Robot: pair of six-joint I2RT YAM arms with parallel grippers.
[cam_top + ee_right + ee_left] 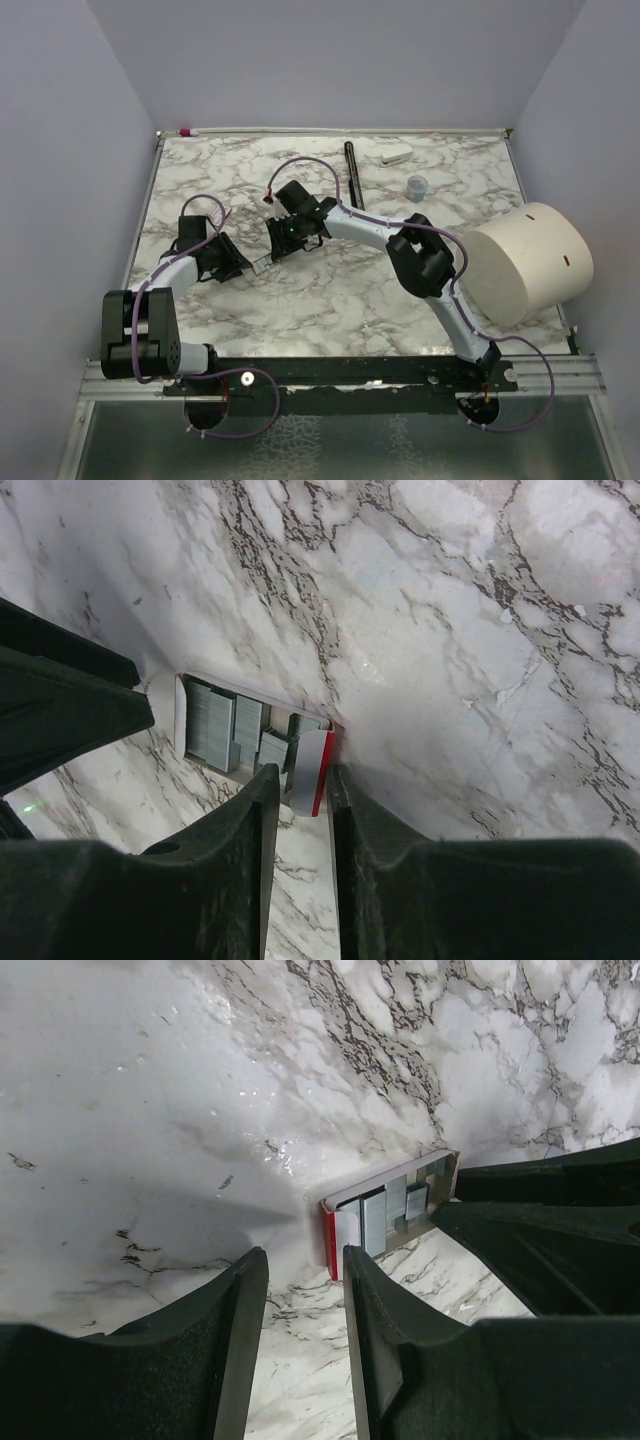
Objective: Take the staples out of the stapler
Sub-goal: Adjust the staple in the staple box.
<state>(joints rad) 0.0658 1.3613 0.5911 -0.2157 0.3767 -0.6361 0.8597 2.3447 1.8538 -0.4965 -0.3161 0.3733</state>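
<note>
The small red-and-white box of staples lies opened on the marble table, between my two grippers. Grey staples sit in short strips inside its tray. My right gripper is part open around the box's white flap with the red edge. In the left wrist view its black fingers are at the box's far end. My left gripper is open, with the box's red end between its fingertips.
A long thin black bar, a small white block and a little clear cup lie at the back of the table. A big cream cylinder rests at the right edge. White walls close in the table.
</note>
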